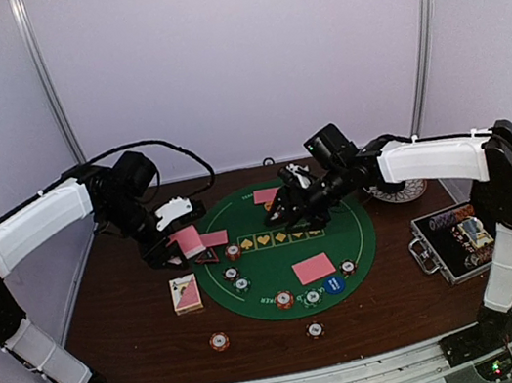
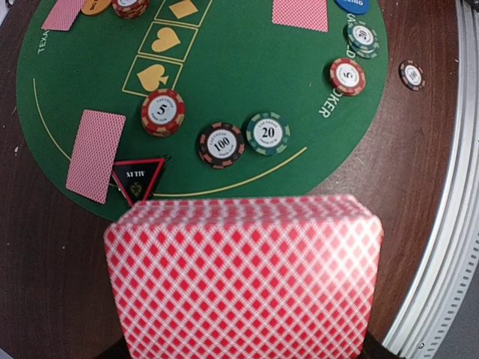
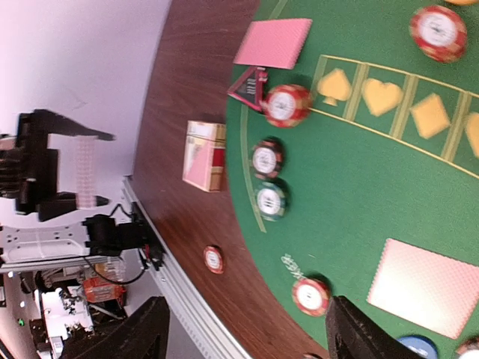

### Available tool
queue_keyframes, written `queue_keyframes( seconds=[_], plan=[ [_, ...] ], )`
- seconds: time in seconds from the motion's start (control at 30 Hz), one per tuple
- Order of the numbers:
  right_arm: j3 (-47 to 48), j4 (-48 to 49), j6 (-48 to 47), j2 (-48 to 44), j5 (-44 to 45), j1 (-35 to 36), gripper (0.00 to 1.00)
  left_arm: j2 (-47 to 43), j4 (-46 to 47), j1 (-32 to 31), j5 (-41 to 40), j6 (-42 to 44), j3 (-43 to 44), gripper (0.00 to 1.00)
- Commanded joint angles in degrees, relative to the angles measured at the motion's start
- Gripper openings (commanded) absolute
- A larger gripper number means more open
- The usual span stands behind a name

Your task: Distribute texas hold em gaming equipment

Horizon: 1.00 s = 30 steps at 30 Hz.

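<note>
Pale walls enclose a brown wooden table (image 1: 121, 324) with a round green felt mat (image 1: 269, 264) at its centre. Your left gripper (image 1: 183, 248) hangs just off the mat's left edge, clamped on a deck of pink-backed playing cards (image 2: 243, 280). The deck fills the lower half of the left wrist view. Your right gripper (image 3: 243, 340) hovers over the mat's back part, its fingers (image 3: 355, 333) spread wide with nothing between them.

Three single cards lie backs up on the mat: the far card (image 1: 266, 195) at its back edge, the left card (image 1: 213, 239) at its left edge, and the near card (image 1: 313, 268) toward its front right. A red-edged black triangle marker (image 2: 139, 178) sits on the mat's left rim, just beside the left card. Striped poker chips (image 2: 163, 112) are scattered over the mat's left and front parts. A blue button (image 1: 332, 284) rests near the mat's front edge. Two loose chips (image 1: 220, 341) lie on bare wood just off that front edge.

A card box (image 1: 186, 293) lies on the wood just left of the mat. A silver-edged black case (image 1: 453, 241) sits well to the mat's right.
</note>
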Motion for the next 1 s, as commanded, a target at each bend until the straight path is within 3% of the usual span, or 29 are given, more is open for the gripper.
queue_keyframes(
  seconds=[0.0,0.27,0.97],
  plan=[
    [2.84,18.80,14.22,1.83,-5.59,4.48,0.76,-0.90,-0.06,-0.11,2.00,-0.86,2.59,0.00],
    [6.41,31.90,22.44,9.61,-7.95,9.35,0.78,-0.43,0.78,-0.13,2.51,-1.81,3.04,0.00],
    [15.88,38.04,27.66,20.13,-11.54,12.97,0.78,-0.09,1.41,-0.13,3.21,-2.62,3.81,0.00]
  ],
)
